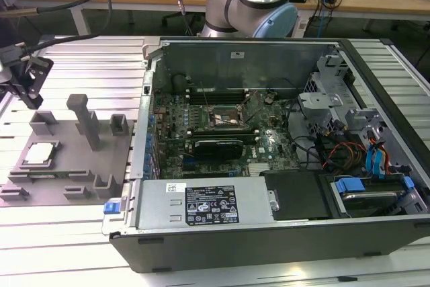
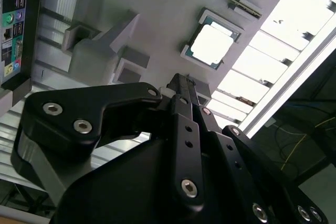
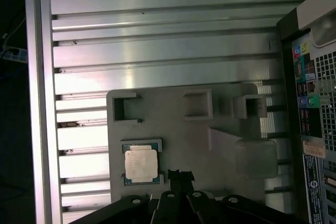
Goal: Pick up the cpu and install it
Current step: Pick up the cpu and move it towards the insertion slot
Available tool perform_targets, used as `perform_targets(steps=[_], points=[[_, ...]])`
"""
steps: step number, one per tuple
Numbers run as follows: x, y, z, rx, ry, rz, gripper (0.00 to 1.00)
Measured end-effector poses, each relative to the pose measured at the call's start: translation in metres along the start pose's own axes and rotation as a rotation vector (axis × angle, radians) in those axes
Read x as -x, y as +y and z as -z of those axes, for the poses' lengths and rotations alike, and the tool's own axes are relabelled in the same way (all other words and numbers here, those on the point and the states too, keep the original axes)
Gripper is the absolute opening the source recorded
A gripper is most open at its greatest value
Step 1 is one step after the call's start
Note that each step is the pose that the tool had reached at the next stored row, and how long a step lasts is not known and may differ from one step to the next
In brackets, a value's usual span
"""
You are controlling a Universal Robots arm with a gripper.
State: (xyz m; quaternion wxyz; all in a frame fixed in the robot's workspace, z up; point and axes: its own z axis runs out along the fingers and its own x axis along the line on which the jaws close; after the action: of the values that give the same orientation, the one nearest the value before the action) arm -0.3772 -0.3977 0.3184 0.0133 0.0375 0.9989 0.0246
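**Gripper poised over the tray, cpu waiting in its nest**

The cpu [image 1: 39,153] lies flat, silvery top up, in a shallow square recess near a corner of the gray tray [image 1: 70,166]. The recess likely keeps it from sliding and presents it squarely for a pick from above. The gripper [image 1: 29,99] hangs over the tray, near the chip but not touching it. In the second wrist view its fingers [image 2: 177,90] look pressed together on nothing (the tips seem to meet at a point). The open computer case [image 1: 282,240] lies on the same slatted surface [image 1: 87,52], toward the exterior view's right. Its motherboard socket [image 1: 225,119] faces up and is well apart from the tray. As far as I can judge, no chip is installed in it.
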Motion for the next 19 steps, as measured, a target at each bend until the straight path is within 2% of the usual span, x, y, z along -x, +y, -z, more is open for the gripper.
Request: perform_targets(steps=[3, 13, 15, 19], points=[[-0.0004, -0.0002, 0.0000, 0.0002, 0.0000, 0.000, 0.11], [-0.0142, -0.0015, -0.0095, 0.0004, -0.0001, 0.000, 0.11], [-0.0163, -0.0018, -0.0122, 0.0003, 0.0000, 0.000, 0.11], [-0.0255, -0.0035, -0.0245, 0.0002, 0.0001, 0.000, 0.11]])
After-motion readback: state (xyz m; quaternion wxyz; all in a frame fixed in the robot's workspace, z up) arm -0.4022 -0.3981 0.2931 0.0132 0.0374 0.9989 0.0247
